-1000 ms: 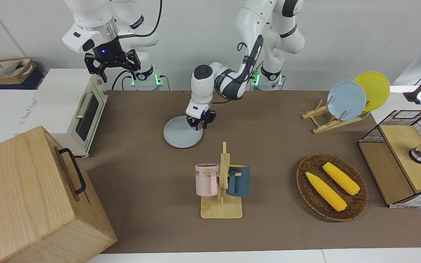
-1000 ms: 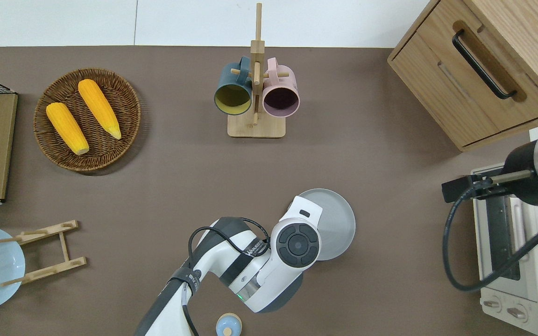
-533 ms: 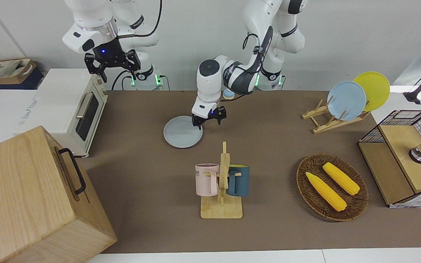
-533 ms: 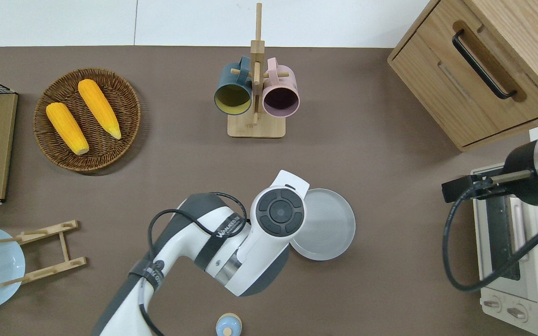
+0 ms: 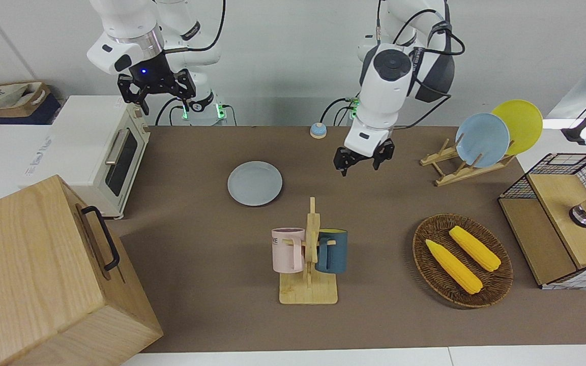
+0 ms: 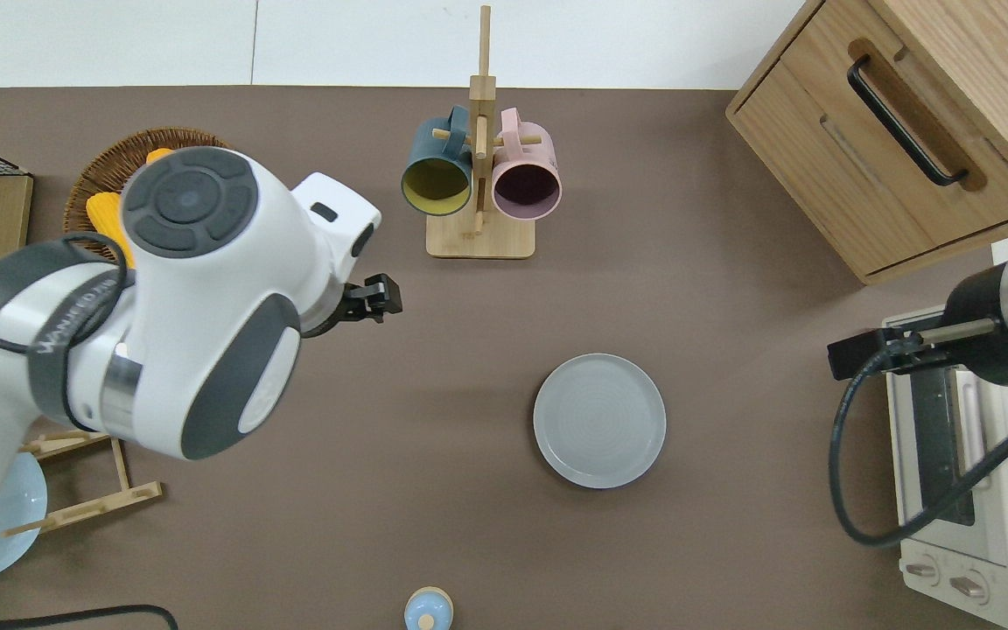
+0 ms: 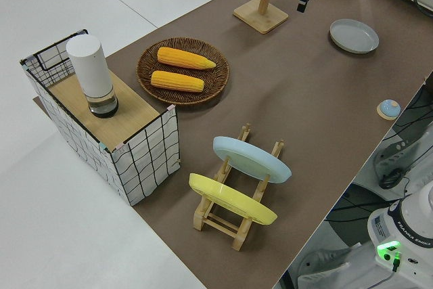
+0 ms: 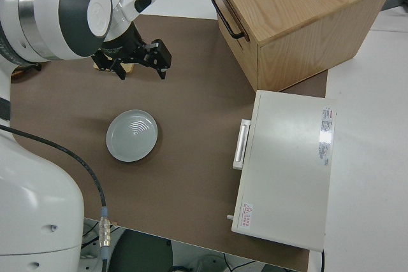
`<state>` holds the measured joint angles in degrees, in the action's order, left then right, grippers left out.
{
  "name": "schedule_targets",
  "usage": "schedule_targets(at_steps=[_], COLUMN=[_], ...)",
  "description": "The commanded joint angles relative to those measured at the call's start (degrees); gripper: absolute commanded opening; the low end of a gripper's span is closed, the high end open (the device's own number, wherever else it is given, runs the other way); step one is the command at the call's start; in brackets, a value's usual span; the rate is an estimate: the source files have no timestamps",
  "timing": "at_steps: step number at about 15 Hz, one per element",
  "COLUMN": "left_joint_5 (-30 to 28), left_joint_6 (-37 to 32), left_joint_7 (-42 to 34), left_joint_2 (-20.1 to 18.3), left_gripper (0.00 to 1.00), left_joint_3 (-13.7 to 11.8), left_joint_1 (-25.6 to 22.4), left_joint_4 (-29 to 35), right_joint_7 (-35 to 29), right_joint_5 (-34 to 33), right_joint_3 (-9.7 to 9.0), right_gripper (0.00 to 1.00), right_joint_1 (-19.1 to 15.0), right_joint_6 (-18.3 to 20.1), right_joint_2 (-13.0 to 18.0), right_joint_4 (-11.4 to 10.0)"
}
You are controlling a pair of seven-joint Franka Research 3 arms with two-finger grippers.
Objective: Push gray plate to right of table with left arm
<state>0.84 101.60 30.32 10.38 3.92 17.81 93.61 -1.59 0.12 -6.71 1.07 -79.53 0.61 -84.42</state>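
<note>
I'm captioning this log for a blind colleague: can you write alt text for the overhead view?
A gray plate lies flat and alone on the brown table, toward the right arm's end, with the left gripper raised clear of it. Farther from the robots stands a wooden mug rack with a teal mug and a pink mug; the right arm is parked.

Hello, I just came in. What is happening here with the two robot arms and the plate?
The left gripper hangs open in the air, holding nothing, well away from the gray plate. The plate lies flat on the table, nearer to the robots than the mug rack and toward the right arm's end, short of the toaster oven. The right arm is parked.
</note>
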Motion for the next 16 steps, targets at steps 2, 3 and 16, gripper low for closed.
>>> schedule_targets(at_steps=[2,3,16], left_joint_5=[0.56,0.65,0.12], left_joint_6=[-4.99,-6.23,-8.17], left_joint_7=[-16.13,-20.25,-31.98], left_joint_2=[0.25,0.16,-1.77], left_gripper=[0.99,0.99,1.0], left_joint_3=[0.65,0.65,0.83], left_joint_1=[-9.52,-11.63,-19.04], left_joint_4=[-3.26,-4.05,-4.14], right_joint_7=[0.01,0.01,0.01], right_joint_5=[0.59,0.59,0.59], right_joint_3=[-0.76,-0.85,-0.85], right_gripper=[0.983,0.983,0.983], right_joint_1=[-1.16,-1.16,-1.16], right_joint_6=[0.78,0.69,0.69], right_joint_2=[0.36,0.36,0.36], right_joint_4=[0.22,0.22,0.22])
